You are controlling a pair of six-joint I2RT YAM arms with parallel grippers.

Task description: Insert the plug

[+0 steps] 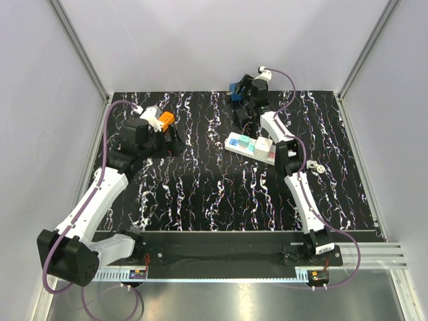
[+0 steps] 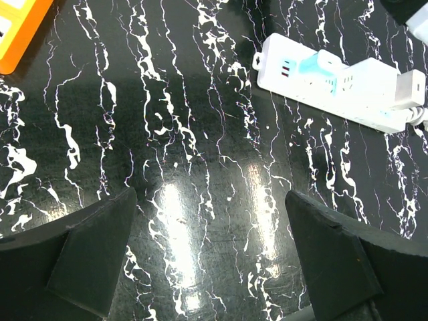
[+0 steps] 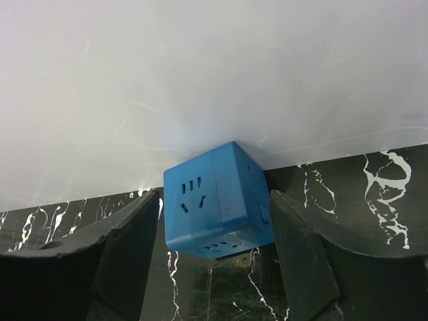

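A blue socket cube [image 3: 214, 200] sits between the fingers of my right gripper [image 3: 214, 231] at the back wall. It is tilted, with its underside showing above the table. In the top view this gripper [image 1: 242, 93] is at the back centre with the cube [image 1: 234, 88] at its left. A white power strip [image 1: 251, 147] with pale blue adapters lies right of centre, and it also shows in the left wrist view [image 2: 334, 77]. My left gripper [image 2: 210, 254] is open and empty over bare table, at the back left in the top view [image 1: 170, 137].
An orange and white block [image 1: 164, 118] lies beside the left wrist; it also shows in the left wrist view [image 2: 17, 27]. A small white item [image 1: 319, 168] lies right of the right arm. Grey walls enclose the black marbled table [image 1: 214, 194].
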